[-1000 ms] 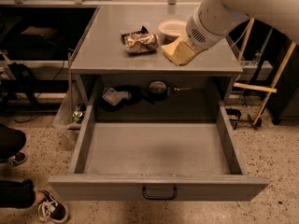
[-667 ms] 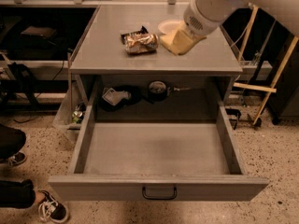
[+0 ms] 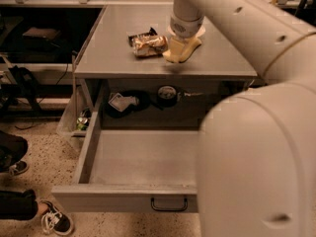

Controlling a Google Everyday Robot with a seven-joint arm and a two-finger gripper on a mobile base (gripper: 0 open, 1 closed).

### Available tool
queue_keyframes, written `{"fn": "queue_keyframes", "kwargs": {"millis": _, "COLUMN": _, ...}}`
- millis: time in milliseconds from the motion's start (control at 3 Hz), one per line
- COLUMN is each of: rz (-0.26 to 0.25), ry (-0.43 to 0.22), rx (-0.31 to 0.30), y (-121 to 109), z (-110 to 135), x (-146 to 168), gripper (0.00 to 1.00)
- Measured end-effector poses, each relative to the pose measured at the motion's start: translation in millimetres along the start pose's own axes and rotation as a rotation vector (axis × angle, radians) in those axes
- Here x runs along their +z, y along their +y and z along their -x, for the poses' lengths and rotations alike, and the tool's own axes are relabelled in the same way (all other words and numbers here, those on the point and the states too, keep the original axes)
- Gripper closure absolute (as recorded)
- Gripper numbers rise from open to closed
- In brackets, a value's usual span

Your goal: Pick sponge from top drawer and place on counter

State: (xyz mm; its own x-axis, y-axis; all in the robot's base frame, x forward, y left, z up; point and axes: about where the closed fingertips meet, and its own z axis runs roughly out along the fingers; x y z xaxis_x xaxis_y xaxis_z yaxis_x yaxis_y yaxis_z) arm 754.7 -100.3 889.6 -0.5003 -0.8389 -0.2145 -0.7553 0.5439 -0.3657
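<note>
Camera view: we see the gripper (image 3: 183,42) squeezing the sponge (image 3: 180,52) just over the counter (image 3: 113,48), beside a shiny snack bag (image 3: 148,44). A big white arm (image 3: 256,157) hides the open top drawer's (image 3: 143,157) right side.

Pale yellow sponge (image 3: 179,50), clasped in the gripper (image 3: 184,43), hangs tilted low over the grey counter (image 3: 111,41); top drawer (image 3: 88,149) open.

The robot's thick off-white arm (image 3: 256,147) is made of smooth, rounded shells, with small dark round holes dotted along them and a thin seam curving across one link. Above the grey metal desk (image 3: 113,53), a pale ringed wrist collar (image 3: 186,26) leads into the end effector (image 3: 181,47).
</note>
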Motion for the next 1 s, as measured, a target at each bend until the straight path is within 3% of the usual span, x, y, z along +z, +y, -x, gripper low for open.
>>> {"fn": "queue_keyframes", "kwargs": {"millis": 333, "rz": 0.035, "ry": 0.1, "rx": 0.078, "y": -24, "z": -17, "x": 45, "gripper": 1.0}}
{"fn": "queue_keyframes", "kwargs": {"millis": 667, "rz": 0.007, "ry": 0.091, "rx": 0.094, "y": -42, "z": -11, "x": 48, "gripper": 0.82}}
{"fn": "queue_keyframes", "kwargs": {"millis": 1000, "rz": 0.007, "ry": 0.089, "rx": 0.094, "y": -42, "z": -11, "x": 48, "gripper": 0.59}}
